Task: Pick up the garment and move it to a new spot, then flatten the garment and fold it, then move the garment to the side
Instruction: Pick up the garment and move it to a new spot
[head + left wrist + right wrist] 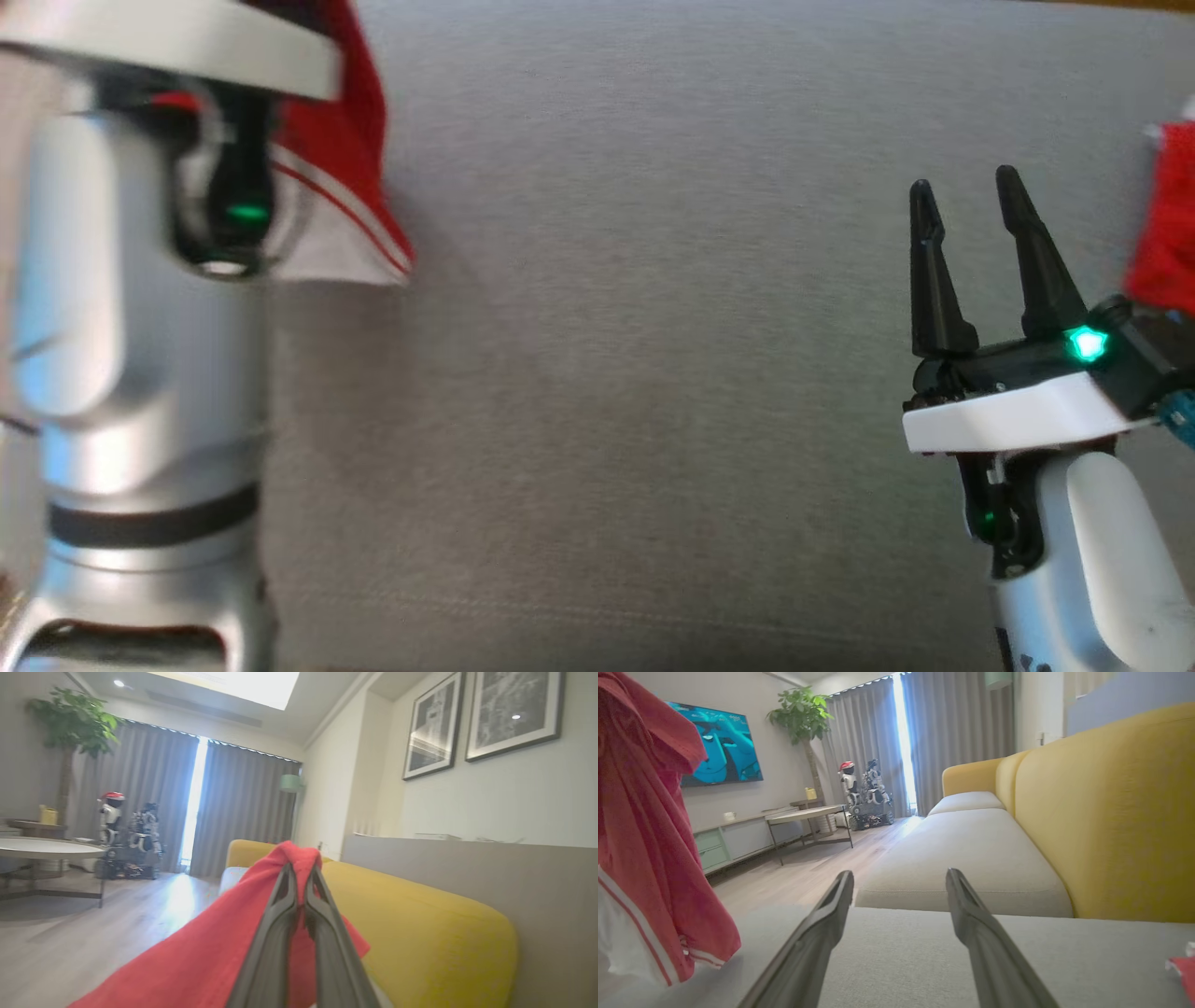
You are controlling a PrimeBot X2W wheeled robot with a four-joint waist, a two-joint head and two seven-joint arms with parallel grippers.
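Near right, the right jaws stand wide and empty above the grey sofa seat [607, 373], while far left the left jaws pinch a bunched fold of the red garment [210, 952] — soft, light, limp — hanging with its white-trimmed hem [327, 252] near the seat, probably the best place for a second hold.

In the head view the blurred left arm [140, 373] hides most of the garment [350, 168], which also runs off the top edge. A red piece [1167, 233] is cut by the right edge, so what it is cannot be told.
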